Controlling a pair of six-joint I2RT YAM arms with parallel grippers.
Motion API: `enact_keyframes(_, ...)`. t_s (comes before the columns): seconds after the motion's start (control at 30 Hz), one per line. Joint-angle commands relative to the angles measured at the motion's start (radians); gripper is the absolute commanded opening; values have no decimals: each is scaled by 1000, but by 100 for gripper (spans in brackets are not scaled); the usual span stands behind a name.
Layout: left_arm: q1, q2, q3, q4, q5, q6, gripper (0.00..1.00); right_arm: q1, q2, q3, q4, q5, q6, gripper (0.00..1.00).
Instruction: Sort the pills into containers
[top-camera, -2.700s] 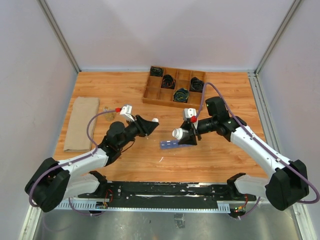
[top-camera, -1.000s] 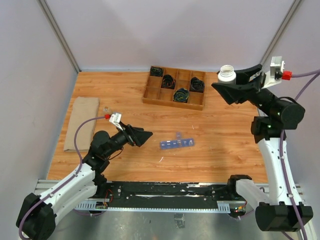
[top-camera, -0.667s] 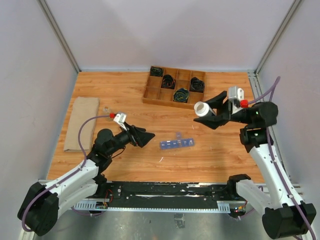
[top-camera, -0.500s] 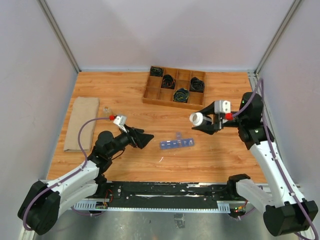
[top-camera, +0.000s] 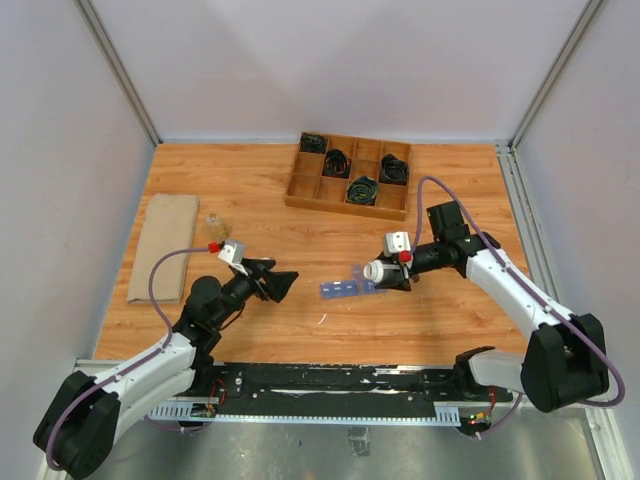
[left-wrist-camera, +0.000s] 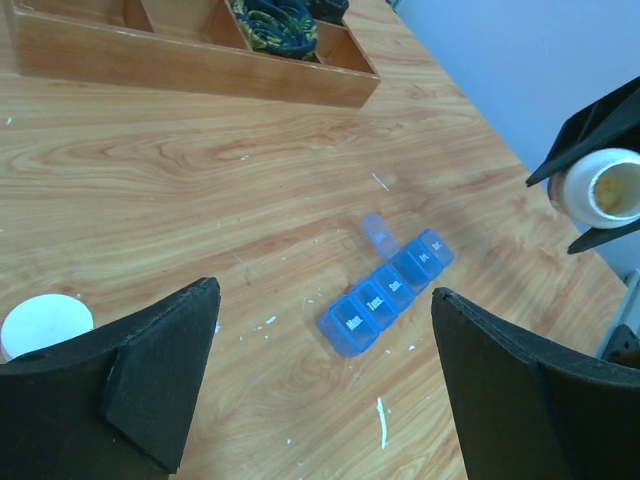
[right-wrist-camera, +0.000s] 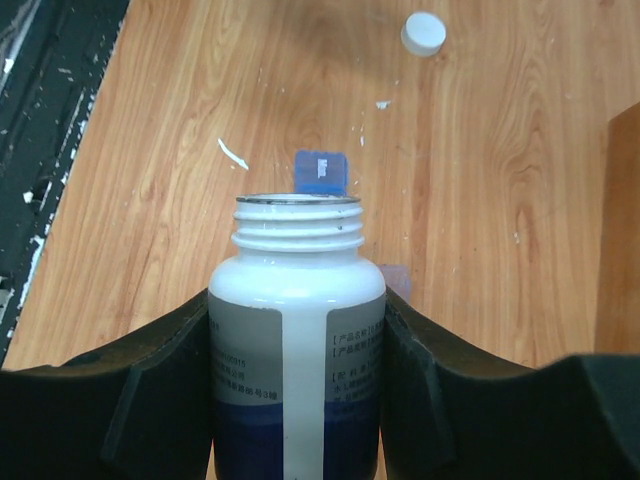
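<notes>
Tabletop (top-camera: 250, 190) containers (top-camera: 345, 289) beside right end effector (top-camera: 388, 272)

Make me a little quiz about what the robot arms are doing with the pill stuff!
1. True or false: the right tool holds a bottle with no cap on.
2. Fill in: the left tool is wide ____ and holds nothing.
3. Where is the white cap? A on the bottle; B lying on the table; C in the left tool.
Key: 1 true; 2 open; 3 B.
</notes>
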Motion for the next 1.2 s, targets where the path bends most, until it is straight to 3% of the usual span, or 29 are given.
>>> enact_keyframes(0.0,2,-30,-19,45,-48,46,91,35,72,18,-29,104,-88,3)
enact_keyframes(0.6,2,149,21,114,-33,39,94,104,255,43,38,378,-4,4)
enact_keyframes(1.17,2,170,26,120,-32,36,95,174,322,103,-7,536,13,3)
